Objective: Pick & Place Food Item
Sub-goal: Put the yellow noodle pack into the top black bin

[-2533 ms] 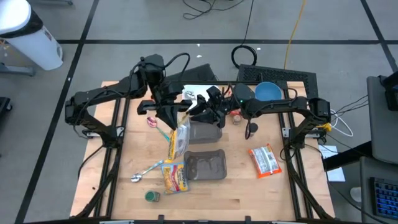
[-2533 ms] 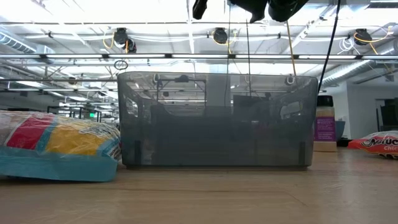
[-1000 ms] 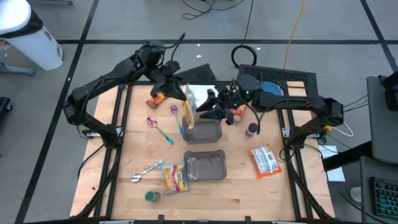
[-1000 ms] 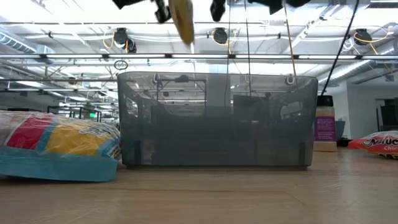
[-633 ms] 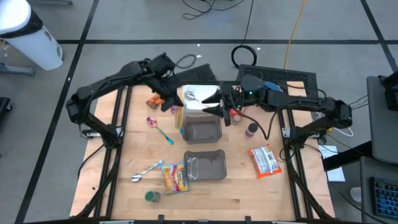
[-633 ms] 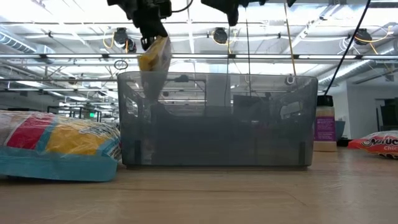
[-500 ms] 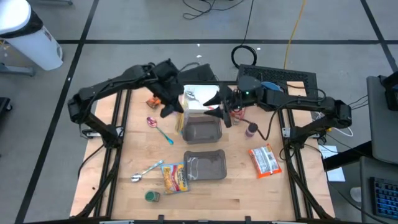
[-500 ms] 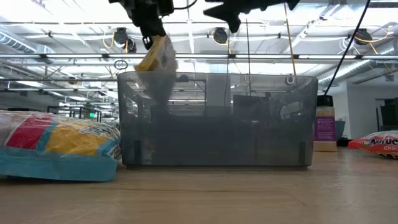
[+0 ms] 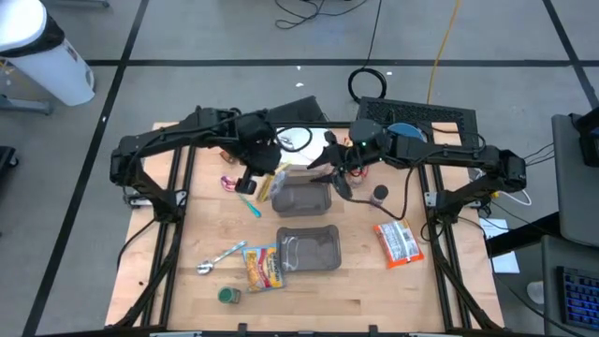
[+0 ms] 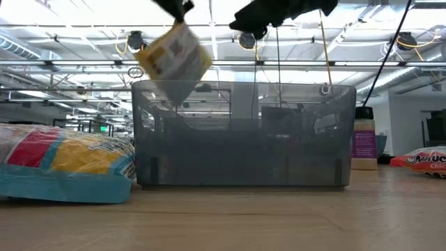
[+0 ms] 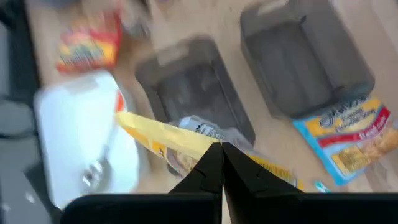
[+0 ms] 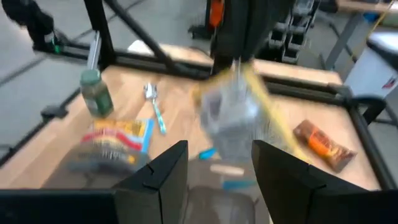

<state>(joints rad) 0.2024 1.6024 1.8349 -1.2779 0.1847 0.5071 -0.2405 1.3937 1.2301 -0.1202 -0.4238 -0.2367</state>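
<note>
A yellow food packet (image 9: 272,183) hangs tilted in the air at the left end of the far grey tray (image 9: 309,210), with my left gripper (image 9: 261,175) shut on it. In the low view the packet (image 10: 174,59) shows high above the table. My right gripper (image 9: 335,174) hovers open over the far tray's right end, apart from the packet and with nothing between its fingers (image 12: 168,171). A second grey tray (image 9: 310,264) rests on the table nearer to me. My left gripper pinches an edge of the yellow packet (image 11: 208,147) between its two shut fingertips (image 11: 210,163). The fingers slant down from the table's left. The packet hangs below them, tilted with its broad face showing, lifted clear of the tray and the table.
A multicoloured food bag (image 9: 265,268), a spoon (image 9: 219,256) and a green-lidded jar (image 9: 227,295) lie near left. An orange packet (image 9: 398,241) lies right, a small bottle (image 9: 379,195) beside the far tray. A white plate (image 9: 298,140) and blue bowl (image 9: 404,138) sit at the back.
My left gripper has come lower with the yellow packet, tipping further down and rolling. The packet has swung from hanging edge-on to tilted with its face showing, clear of the tray. My right gripper has rolled and stayed open.
</note>
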